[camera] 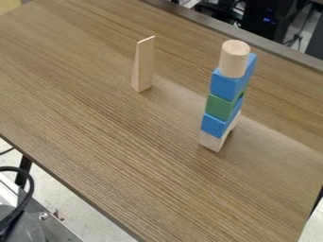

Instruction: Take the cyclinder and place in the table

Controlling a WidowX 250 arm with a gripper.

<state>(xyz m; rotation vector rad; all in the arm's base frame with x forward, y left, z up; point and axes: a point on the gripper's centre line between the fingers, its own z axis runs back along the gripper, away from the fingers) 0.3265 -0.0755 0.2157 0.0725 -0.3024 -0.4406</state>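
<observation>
A plain wooden cylinder [234, 59] stands upright on top of a stack at the right of the camera view. Directly under it is a blue block [227, 85], then a green block [220, 107], another blue block [214, 125] and a pale wooden piece [212, 142] at the bottom. The stack rests on the brown wood-grain table [120, 156].
Left of the stack, a tall pale wooden wedge [144, 64] stands upright on the table. Black equipment [268, 19] lies beyond the far edge. At the lower left, a black cable [25, 201] and metal parts sit beside the near edge.
</observation>
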